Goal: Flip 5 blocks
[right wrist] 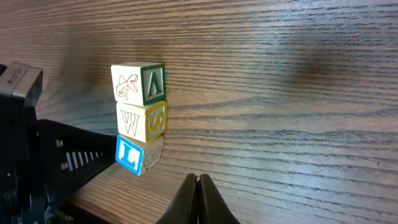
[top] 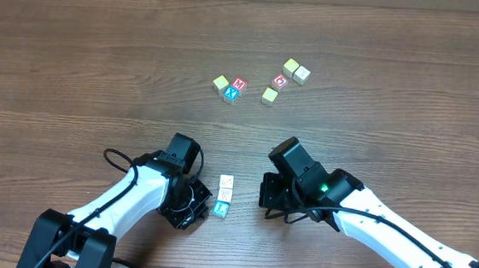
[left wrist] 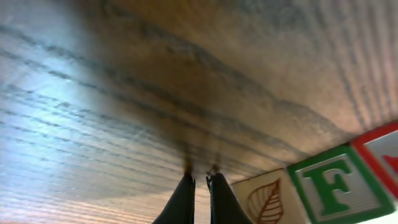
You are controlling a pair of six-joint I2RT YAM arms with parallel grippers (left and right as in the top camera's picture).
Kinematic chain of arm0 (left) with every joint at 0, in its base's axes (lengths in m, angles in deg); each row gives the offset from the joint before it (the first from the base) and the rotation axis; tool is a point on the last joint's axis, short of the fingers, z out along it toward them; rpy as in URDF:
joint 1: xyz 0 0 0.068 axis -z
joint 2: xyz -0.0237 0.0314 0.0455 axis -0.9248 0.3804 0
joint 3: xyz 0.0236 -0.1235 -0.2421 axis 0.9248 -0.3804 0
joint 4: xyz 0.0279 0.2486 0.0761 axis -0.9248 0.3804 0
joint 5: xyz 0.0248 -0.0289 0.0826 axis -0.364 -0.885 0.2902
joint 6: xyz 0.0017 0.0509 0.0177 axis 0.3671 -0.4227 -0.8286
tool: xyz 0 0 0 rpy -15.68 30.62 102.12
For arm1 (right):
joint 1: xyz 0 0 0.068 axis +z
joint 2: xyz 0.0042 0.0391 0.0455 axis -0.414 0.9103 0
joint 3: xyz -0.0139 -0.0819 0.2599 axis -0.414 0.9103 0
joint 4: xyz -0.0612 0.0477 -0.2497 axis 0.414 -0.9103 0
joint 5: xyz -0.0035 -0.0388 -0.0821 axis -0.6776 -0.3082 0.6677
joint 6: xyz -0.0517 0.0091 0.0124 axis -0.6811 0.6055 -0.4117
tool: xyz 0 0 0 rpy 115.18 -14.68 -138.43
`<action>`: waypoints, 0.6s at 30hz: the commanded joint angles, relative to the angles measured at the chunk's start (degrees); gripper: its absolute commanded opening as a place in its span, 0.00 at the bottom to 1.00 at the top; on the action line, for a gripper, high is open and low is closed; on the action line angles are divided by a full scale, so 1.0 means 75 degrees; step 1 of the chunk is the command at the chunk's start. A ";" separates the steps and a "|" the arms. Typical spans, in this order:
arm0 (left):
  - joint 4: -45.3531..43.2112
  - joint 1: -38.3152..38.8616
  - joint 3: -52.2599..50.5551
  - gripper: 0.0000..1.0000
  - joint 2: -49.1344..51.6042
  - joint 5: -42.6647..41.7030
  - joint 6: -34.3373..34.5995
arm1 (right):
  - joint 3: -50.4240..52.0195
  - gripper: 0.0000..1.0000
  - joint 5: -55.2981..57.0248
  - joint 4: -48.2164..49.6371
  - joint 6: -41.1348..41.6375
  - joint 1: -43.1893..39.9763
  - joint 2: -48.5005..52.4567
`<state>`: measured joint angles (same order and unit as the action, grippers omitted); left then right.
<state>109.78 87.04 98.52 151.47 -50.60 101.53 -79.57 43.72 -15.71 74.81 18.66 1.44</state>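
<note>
Three blocks lie in a short row near the front of the table: a cream one (top: 226,183), a middle one (top: 224,195) and a blue-faced one (top: 222,209). The right wrist view shows them as a green A block (right wrist: 138,83), a yellow W/S block (right wrist: 142,120) and a blue L block (right wrist: 134,155). My left gripper (top: 198,206) (left wrist: 200,180) is shut and empty, low over the wood just left of the row. A leaf face (left wrist: 268,202) and a green F face (left wrist: 336,186) show beside it. My right gripper (top: 270,196) (right wrist: 198,177) is shut and empty, right of the row.
Several more blocks are scattered further back at the table's middle, among them a red M block (top: 238,84), a yellow one (top: 269,95) and a pale pair (top: 296,70). The left arm's black body (right wrist: 37,155) fills the left of the right wrist view.
</note>
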 commanded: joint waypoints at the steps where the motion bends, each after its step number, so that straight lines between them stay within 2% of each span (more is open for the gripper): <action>1: -0.0093 0.0032 -0.0073 0.04 -0.0131 -0.0064 0.0475 | 0.0003 0.04 -0.0050 0.0000 -0.0111 -0.0015 -0.0058; 18: -0.0236 0.0329 -0.0073 0.04 -0.0131 -0.0338 0.0839 | 0.0003 0.04 -0.0052 -0.0073 -0.0111 -0.0015 -0.0058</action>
<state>108.25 88.55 98.52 151.47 -52.17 105.92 -79.57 43.32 -16.19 74.44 18.66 1.44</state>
